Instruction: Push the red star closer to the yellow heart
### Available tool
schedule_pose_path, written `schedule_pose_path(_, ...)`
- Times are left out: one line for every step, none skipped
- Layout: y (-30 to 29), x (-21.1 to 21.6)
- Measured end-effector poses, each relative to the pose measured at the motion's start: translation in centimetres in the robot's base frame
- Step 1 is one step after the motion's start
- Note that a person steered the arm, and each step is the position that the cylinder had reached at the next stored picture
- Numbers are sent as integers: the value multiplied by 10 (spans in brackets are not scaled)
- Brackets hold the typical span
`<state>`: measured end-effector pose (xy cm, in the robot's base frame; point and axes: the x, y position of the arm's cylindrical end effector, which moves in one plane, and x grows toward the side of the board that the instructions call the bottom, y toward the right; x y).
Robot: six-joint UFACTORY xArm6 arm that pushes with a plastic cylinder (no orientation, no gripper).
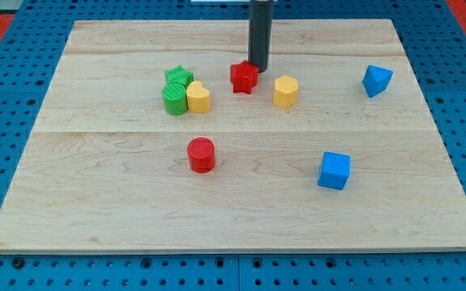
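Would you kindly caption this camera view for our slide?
My tip touches the red star, right of the yellow heart.

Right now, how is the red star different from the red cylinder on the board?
The red star has a pointed outline, while the red cylinder is round with a flat circular top. The red star lies nearer the view's top, between the yellow heart and the yellow hexagon block; the red cylinder stands alone nearer the view's bottom. My tip is right at the star, far from the cylinder. Both are red.
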<state>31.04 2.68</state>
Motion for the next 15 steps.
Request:
schedule_pose_path(-17, 0)
schedule_pose_path(-16, -3)
schedule_pose_path(22, -2)
schedule_pose_path(22, 27)
schedule_pose_path(14, 42)
schedule_pose_path(5, 47)
schedule_pose_path(3, 43)
schedule_pose_path(-11, 33)
schedule_pose_path(-5, 3)
schedule_pose_path(-22, 1)
schedule_pose_path(-27, 14)
schedule_pose_path(-30, 19)
schedule_pose_path(-30, 19)
schedule_pose_path(-32, 19)
schedule_pose_path(-37, 19)
